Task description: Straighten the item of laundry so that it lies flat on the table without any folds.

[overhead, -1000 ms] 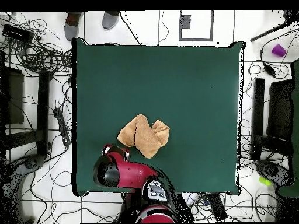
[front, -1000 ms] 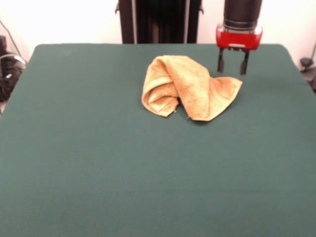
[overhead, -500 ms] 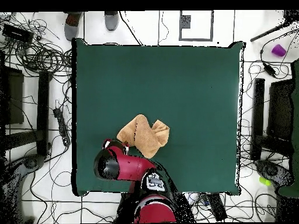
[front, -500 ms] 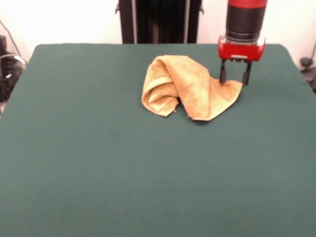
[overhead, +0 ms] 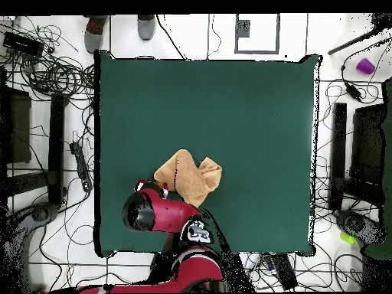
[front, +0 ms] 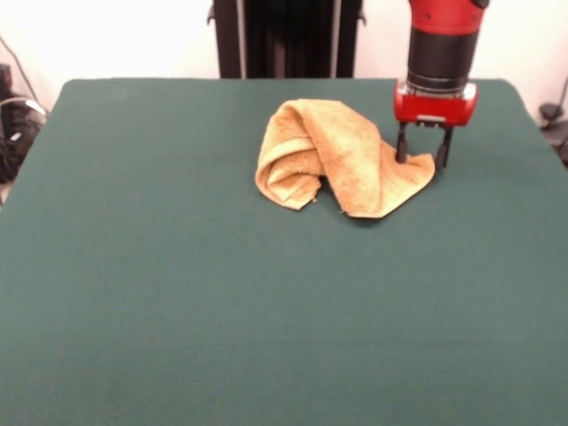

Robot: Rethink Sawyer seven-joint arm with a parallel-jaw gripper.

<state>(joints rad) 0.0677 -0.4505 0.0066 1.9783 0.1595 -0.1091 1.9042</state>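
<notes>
One corner of your crumpled towel (front: pixel 342 158), at three o'clock, now sits between the lowered, open, empty hand (front: pixel 422 158), ready for gripping.

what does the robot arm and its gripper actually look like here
The arm is a thick cylinder, red at the top with a dark grey band below it. It ends in a boxy red wrist block with a pale plate on its underside. The gripper has two thin black fingers. From overhead the arm shows glossy red casing with a round black end cap and a black and white marking near its base.
</notes>
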